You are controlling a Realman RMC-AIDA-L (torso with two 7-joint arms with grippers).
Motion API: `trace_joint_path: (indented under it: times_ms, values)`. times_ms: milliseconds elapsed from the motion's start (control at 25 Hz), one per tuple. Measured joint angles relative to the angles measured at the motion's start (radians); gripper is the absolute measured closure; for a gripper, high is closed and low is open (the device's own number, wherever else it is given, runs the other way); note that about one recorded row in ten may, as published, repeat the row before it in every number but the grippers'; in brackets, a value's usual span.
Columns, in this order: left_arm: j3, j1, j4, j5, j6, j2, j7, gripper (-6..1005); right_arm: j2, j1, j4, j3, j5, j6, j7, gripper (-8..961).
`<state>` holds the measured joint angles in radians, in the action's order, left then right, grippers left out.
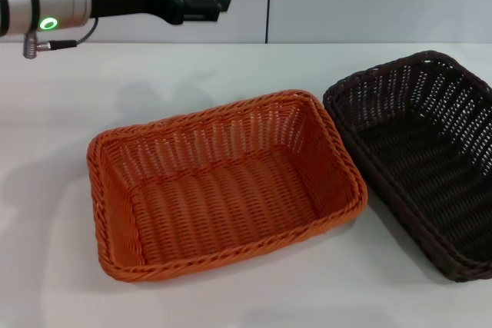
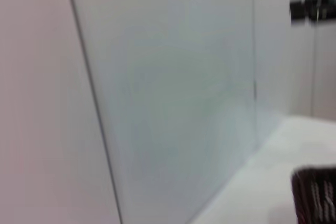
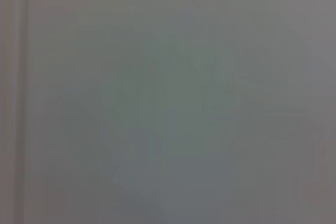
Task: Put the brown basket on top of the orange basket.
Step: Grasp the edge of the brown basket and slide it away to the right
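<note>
Two baskets on the white table (image 1: 69,266), one of each colour, both upright and empty. Nearest: the orange basket (image 1: 223,186), centre-front, sitting slightly turned. Just right of it and a bit farther back, the brown basket (image 1: 427,159), its near-left rim touching or almost touching the orange rim; not stacked. A corner of the brown one also shows in the left wrist view (image 2: 315,195). Farthest: left gripper (image 1: 219,1) hangs high over the table's back-left, holding nothing; its fingers are spread. Right gripper seen only at the upper right edge of the left wrist view; its wrist view shows only a blank surface.
</note>
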<state>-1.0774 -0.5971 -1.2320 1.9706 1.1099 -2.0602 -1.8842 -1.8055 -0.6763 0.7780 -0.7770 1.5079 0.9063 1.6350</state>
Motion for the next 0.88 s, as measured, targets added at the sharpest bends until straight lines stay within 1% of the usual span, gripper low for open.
trace_joint_path:
  times_ms: [40, 80, 120, 160, 200, 240, 280, 320, 400, 440, 480, 520, 600, 640, 680, 800, 840, 880]
  values:
    - [0.0, 0.0, 0.0, 0.0, 0.0, 0.0, 0.0, 149, 0.041, -0.058, 0.004, -0.014, -0.186, 0.05, -0.106, 260]
    - [-0.001, 0.007, 0.003, -0.017, -0.01, 0.0, 0.009, 150, 0.041, -0.058, 0.004, -0.014, -0.186, 0.05, -0.106, 260]
    - [-0.001, 0.007, 0.003, -0.017, -0.01, 0.0, 0.009, 150, 0.054, -0.091, 0.006, -0.017, -0.275, 0.077, -0.141, 260]
    - [-0.007, 0.019, 0.02, -0.073, -0.046, 0.0, 0.037, 150, 0.063, -0.123, 0.014, -0.019, -0.383, 0.105, -0.174, 260]
    - [-0.007, 0.019, 0.02, -0.073, -0.046, 0.0, 0.037, 150, 0.065, -0.146, 0.019, -0.021, -0.464, 0.127, -0.193, 260]
    - [-0.007, 0.02, 0.027, -0.087, -0.057, 0.0, 0.043, 150, 0.06, -0.192, 0.036, -0.025, -0.646, 0.168, -0.215, 260]
    - [-0.007, 0.02, 0.027, -0.087, -0.057, 0.0, 0.043, 150, 0.06, -0.192, 0.036, -0.025, -0.646, 0.168, -0.215, 260]
    - [-0.007, 0.02, 0.027, -0.087, -0.057, 0.0, 0.043, 150, 0.054, -0.211, 0.048, -0.026, -0.733, 0.189, -0.221, 260]
    - [-0.011, 0.023, 0.048, -0.108, -0.081, 0.0, 0.054, 150, 0.035, -0.22, 0.095, -0.023, -0.841, 0.218, -0.217, 261]
    - [-0.019, 0.022, 0.066, -0.122, -0.096, -0.001, 0.061, 150, 0.016, -0.197, 0.177, -0.022, -0.882, 0.272, -0.199, 261]
    - [-0.019, 0.022, 0.066, -0.122, -0.096, -0.001, 0.061, 150, 0.016, -0.197, 0.177, -0.022, -0.882, 0.272, -0.199, 261]
    - [-0.019, 0.022, 0.066, -0.122, -0.096, -0.001, 0.061, 150, 0.008, -0.179, 0.224, -0.022, -0.881, 0.309, -0.189, 261]
    - [-0.031, 0.016, 0.122, -0.183, -0.138, -0.001, 0.104, 150, -0.003, -0.143, 0.318, -0.023, -0.866, 0.405, -0.17, 261]
    - [-0.032, 0.013, 0.129, -0.189, -0.144, -0.001, 0.106, 150, -0.017, -0.107, 0.398, -0.024, -0.854, 0.489, -0.154, 261]
    - [-0.032, 0.011, 0.134, -0.191, -0.149, -0.001, 0.106, 150, -0.017, -0.107, 0.398, -0.024, -0.854, 0.489, -0.154, 261]
    - [-0.035, 0.008, 0.141, -0.195, -0.165, 0.0, 0.11, 150, -0.043, -0.054, 0.497, -0.028, -0.839, 0.588, -0.132, 261]
    - [-0.035, 0.006, 0.141, -0.196, -0.175, 0.0, 0.114, 150, -0.061, -0.022, 0.545, -0.024, -0.829, 0.625, -0.113, 261]
    - [-0.035, 0.006, 0.141, -0.196, -0.175, 0.0, 0.114, 150, -0.061, -0.022, 0.545, -0.024, -0.829, 0.625, -0.113, 261]
